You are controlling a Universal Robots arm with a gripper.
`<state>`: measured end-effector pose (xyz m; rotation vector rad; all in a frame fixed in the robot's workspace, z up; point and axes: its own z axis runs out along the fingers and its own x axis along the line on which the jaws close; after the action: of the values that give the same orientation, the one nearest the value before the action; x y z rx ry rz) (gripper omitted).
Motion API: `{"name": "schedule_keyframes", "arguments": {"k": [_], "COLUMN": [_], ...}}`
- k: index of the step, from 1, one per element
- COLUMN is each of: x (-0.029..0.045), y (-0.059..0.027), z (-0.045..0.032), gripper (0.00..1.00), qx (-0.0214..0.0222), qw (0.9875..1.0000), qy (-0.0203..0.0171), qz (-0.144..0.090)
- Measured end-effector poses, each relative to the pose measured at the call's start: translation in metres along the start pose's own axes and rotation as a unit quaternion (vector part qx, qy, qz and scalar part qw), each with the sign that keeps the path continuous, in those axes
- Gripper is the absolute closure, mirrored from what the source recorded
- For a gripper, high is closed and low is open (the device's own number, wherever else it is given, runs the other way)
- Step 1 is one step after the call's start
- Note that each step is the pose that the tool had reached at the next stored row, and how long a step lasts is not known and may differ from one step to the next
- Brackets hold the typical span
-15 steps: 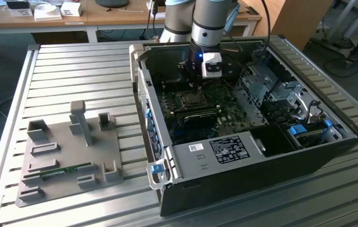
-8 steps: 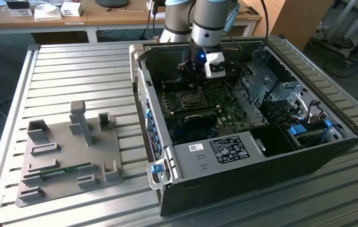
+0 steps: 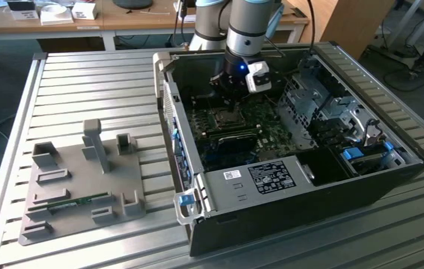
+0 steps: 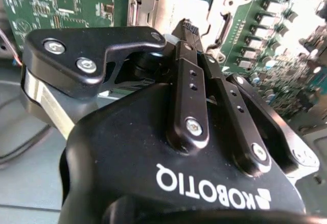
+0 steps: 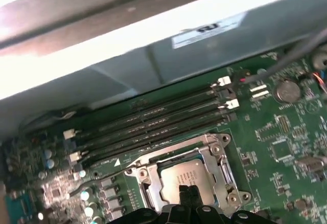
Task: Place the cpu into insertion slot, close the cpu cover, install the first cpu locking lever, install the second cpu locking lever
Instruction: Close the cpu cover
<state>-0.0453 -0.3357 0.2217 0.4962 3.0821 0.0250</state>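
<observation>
While closed tight with nothing held, the gripper (image 4: 189,28) is seen poised over the cpu (image 5: 186,175), which is seated flat in the slot (image 5: 225,170), just toward six o'clock in the exterior view.

Cpu (image 5: 179,175): small silvery-grey square, and there it is, lying flat with its metal top up, seated in the socket; seen in both wrist views (image 4: 171,9).
Insertion slot (image 5: 142,174): square metal-rimmed socket on the green motherboard (image 5: 276,132), just beside the long black memory slots (image 5: 153,127), chip inside it.
Cpu cover (image 5: 218,163): thin silver frame, looks to be lying down flat around the chip, whose top shows through its window.
</observation>
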Motion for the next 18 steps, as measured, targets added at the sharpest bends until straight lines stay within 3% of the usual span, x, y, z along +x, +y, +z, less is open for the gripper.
{"name": "schedule_keyframes", "arguments": {"k": [3, 6, 9, 14, 18], "x": [0.0, 0.0, 0.0, 0.0, 0.0008], "y": [0.0, 0.0, 0.0, 0.0, -0.0003], "z": [0.0004, 0.0008, 0.0013, 0.0019, 0.0019], "gripper": [0.89, 0.89, 0.89, 0.89, 0.89], "qx": [-0.0005, -0.001, -0.0014, -0.0021, -0.003], "qw": [0.9996, 0.9985, 0.9967, 0.9924, 0.9913], "qy": [0.0005, 0.001, 0.0016, 0.0021, -0.0011], "qz": [-0.027, -0.055, -0.082, -0.123, -0.132]}}
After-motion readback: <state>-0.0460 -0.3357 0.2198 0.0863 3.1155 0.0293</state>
